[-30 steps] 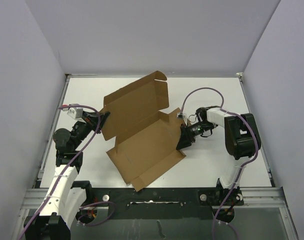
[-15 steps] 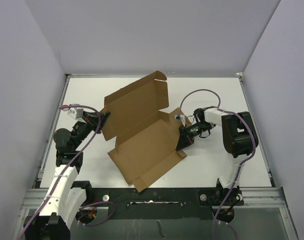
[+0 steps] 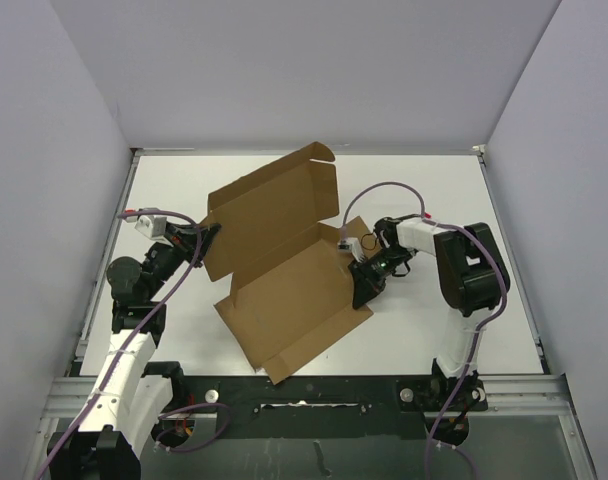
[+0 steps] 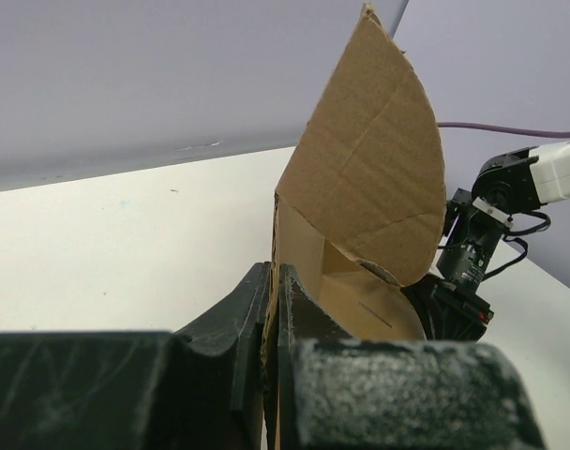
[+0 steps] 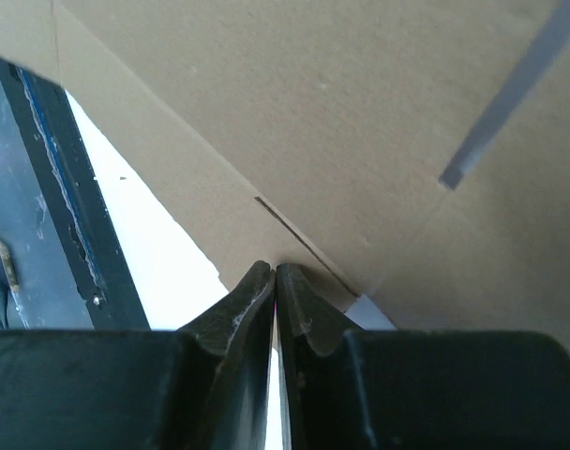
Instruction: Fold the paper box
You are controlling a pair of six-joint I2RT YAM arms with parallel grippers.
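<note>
One paper box (image 3: 284, 270), laid open at mid-surface (image 3: 434, 180), its 12 o'clock half raised, two hands, left hand (image 3: 202, 240) clamped tight on the box's 9 o'clock edge, right hand (image 3: 362, 292) closed, fingertips set against its 3 o'clock edge.

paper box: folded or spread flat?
Partly folded: paper box base lies flat on the table, far panel tilted up, near flaps unfolded.

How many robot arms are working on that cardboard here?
2. The left arm comes in from the left and holds the box by its left edge. The right arm reaches in to its right edge. No others show.
</note>
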